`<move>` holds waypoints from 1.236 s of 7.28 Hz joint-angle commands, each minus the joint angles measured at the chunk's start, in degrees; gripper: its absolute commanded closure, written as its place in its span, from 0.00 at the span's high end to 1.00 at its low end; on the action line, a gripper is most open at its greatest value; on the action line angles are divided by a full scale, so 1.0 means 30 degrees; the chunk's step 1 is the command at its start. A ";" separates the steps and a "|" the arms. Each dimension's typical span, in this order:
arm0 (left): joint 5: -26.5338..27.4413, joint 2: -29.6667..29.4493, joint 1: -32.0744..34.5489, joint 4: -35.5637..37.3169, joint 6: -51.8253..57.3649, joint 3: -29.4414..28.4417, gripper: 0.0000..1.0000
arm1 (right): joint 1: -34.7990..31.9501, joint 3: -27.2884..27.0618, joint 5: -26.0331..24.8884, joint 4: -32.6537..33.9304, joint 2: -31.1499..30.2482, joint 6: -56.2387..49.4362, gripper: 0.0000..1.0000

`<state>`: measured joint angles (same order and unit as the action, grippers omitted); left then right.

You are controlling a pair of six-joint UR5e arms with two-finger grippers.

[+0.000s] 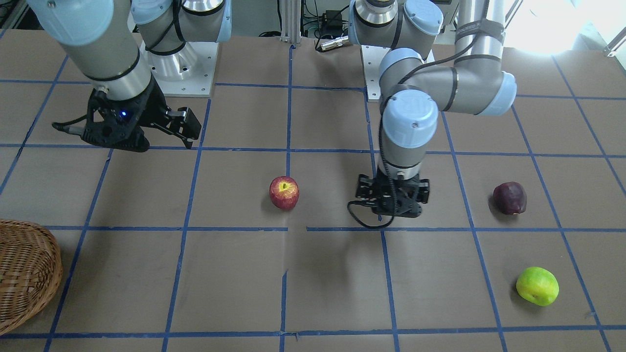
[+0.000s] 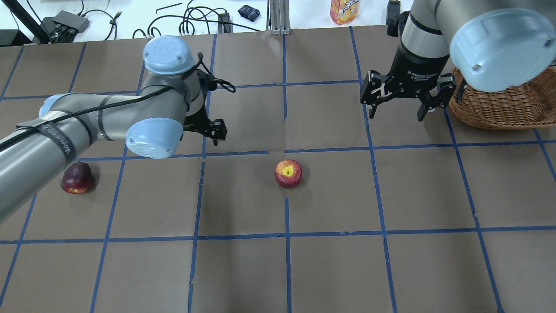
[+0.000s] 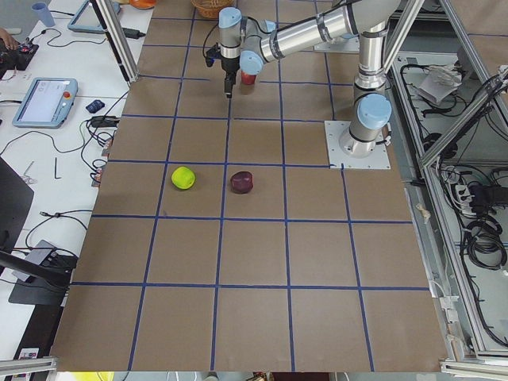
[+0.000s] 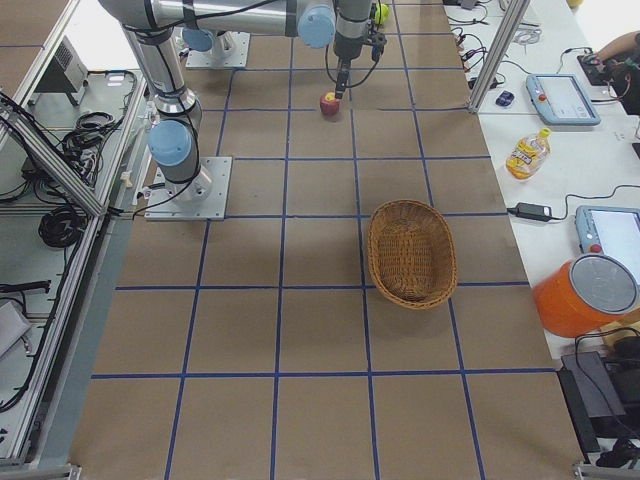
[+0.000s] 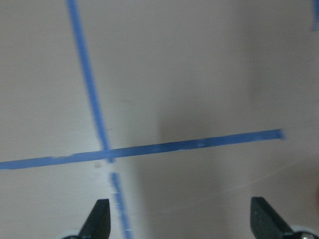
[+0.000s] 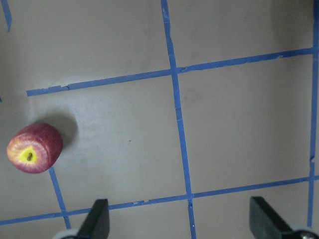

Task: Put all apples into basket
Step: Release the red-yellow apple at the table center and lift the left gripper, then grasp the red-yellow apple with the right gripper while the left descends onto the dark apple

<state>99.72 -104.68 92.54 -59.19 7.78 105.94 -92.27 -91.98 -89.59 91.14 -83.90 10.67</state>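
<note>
The red apple (image 1: 284, 192) with a yellowish dimple sits mid-table, also in the overhead view (image 2: 288, 173) and the right wrist view (image 6: 34, 148). The maroon apple (image 1: 509, 198) lies by my left arm (image 2: 76, 177). The yellow-green apple (image 1: 537, 286) lies beyond it and is hidden in the overhead view. The wicker basket (image 2: 499, 108) stands at the far right (image 1: 19, 274). My left gripper (image 2: 208, 130) is open and empty, pointing down at bare table between the red and maroon apples (image 5: 182, 224). My right gripper (image 2: 396, 114) is open and empty above the table, just left of the basket (image 6: 180, 224).
Brown table paper carries a blue tape grid (image 2: 284, 152). Cables, a bottle (image 2: 345, 11) and small devices lie beyond the table's far edge. The arm bases (image 1: 176, 63) stand at the robot's side of the table.
</note>
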 commanded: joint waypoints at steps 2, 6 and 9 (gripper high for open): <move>0.1486 0.0791 -0.7673 0.0041 1.0524 0.0310 1.00 | -0.3911 -0.1382 0.1007 0.5543 0.2882 0.4394 1.00; -0.0572 -0.1985 -1.2035 0.1302 1.4046 0.0108 1.00 | -0.7445 -0.3206 0.0248 1.1867 0.5582 0.8544 1.00; -0.2005 -0.2489 -1.2185 0.1097 1.3814 0.0020 1.00 | -0.7505 -0.5396 0.0070 1.4837 0.6340 0.8310 1.00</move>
<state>95.54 -111.71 56.13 -55.66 49.45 106.56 -114.63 -105.44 -89.29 130.54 -66.19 35.77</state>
